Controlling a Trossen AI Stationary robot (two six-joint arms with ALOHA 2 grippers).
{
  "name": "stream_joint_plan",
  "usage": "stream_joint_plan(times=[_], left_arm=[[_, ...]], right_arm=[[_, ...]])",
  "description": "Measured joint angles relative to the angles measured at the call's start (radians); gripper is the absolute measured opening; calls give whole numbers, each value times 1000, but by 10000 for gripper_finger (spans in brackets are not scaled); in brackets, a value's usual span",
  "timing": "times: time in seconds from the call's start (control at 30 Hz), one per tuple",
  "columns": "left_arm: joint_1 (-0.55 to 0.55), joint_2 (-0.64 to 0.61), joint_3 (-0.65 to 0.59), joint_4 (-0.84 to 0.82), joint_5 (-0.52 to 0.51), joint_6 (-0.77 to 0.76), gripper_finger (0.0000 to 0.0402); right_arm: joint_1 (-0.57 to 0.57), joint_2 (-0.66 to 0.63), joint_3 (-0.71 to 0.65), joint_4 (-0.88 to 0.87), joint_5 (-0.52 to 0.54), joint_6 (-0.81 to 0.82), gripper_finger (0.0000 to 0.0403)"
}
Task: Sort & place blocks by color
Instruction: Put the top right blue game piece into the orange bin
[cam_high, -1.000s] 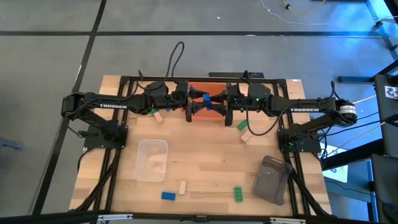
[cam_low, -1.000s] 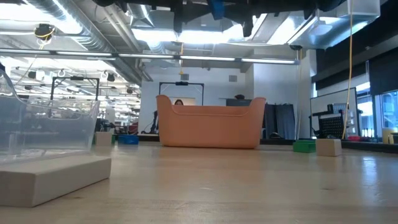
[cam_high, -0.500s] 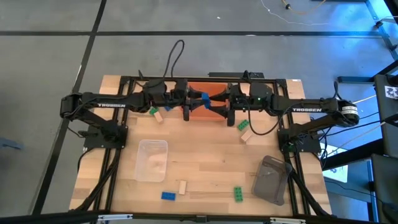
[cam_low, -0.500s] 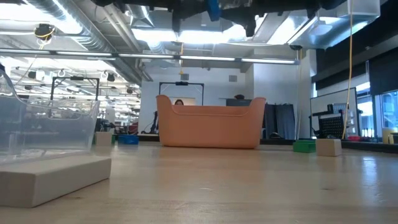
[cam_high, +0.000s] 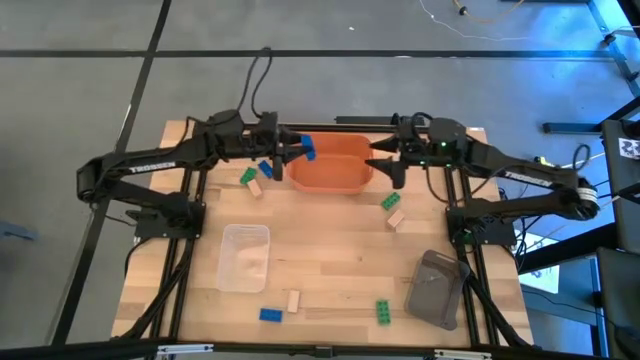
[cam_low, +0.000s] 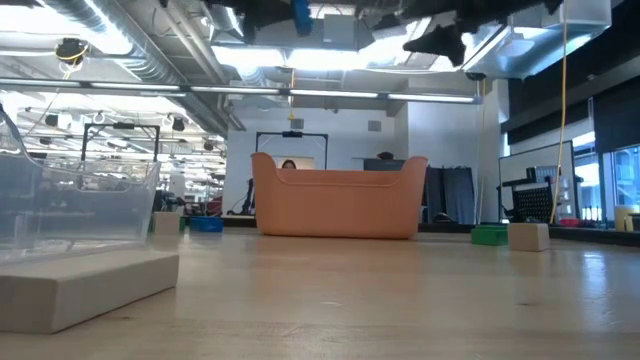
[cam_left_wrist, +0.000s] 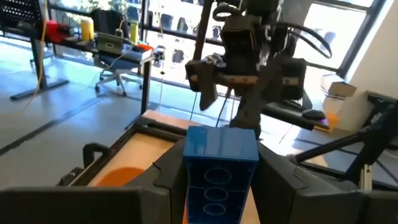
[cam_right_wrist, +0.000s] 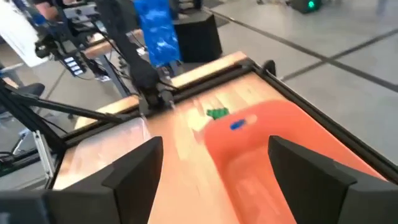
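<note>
My left gripper (cam_high: 298, 153) is shut on a blue block (cam_high: 306, 149), high over the left end of the orange bin (cam_high: 335, 175); that block also shows at the low view's top (cam_low: 300, 12). My right gripper (cam_high: 380, 160) hangs open over the bin's right end, its fingers wide apart in its wrist view (cam_right_wrist: 214, 171). Left of the bin lie a blue block (cam_high: 265, 168), a green block (cam_high: 247, 177) and a tan block (cam_high: 255, 187). A green block (cam_high: 390, 202) and a tan block (cam_high: 397, 218) lie right of it. A blue (cam_high: 270, 314), a tan (cam_high: 293, 301) and a green block (cam_high: 383, 312) lie near the near edge. My left gripper pinches the blue block between its two fingers, one on each long side (cam_left_wrist: 199, 180). The fingers lie roughly level, pointing toward the table's right, across the block. Part of the block sticks out past the fingertips, and the block is lifted clear above the bin.
A clear tray (cam_high: 246, 257) sits left of centre and a grey tray (cam_high: 437, 288) near the right near corner. The orange bin stands at the far edge's middle (cam_low: 340, 205). Bare wood (cam_high: 330, 250) lies between the trays.
The two grippers, which met over the bin's middle with the blue block between them, have drawn apart. The left gripper moved toward the table's left, carrying the blue block with it. The right gripper moved toward the table's right without the block.
</note>
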Motion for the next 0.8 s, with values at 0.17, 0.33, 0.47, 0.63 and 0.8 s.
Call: stream_joint_plan(times=[0.17, 0.33, 0.47, 0.63, 0.8], left_arm=[[-11, -71, -99, 34, -38, -8, 126], [-42, -122, -232, 217, -80, -69, 126], [-54, -137, -270, 248, -106, -88, 126], [-60, -136, -271, 250, -103, -87, 126], [-60, -136, -271, 248, -104, -87, 126]], right_arm=[[-5, -67, -13, -51, 16, 30, 288], [-5, -107, -103, 36, 20, 104, 288], [-3, -113, -187, 212, 0, 179, 288], [-3, -113, -215, 329, -19, 184, 288], [-3, -114, -213, 335, -22, 183, 288]])
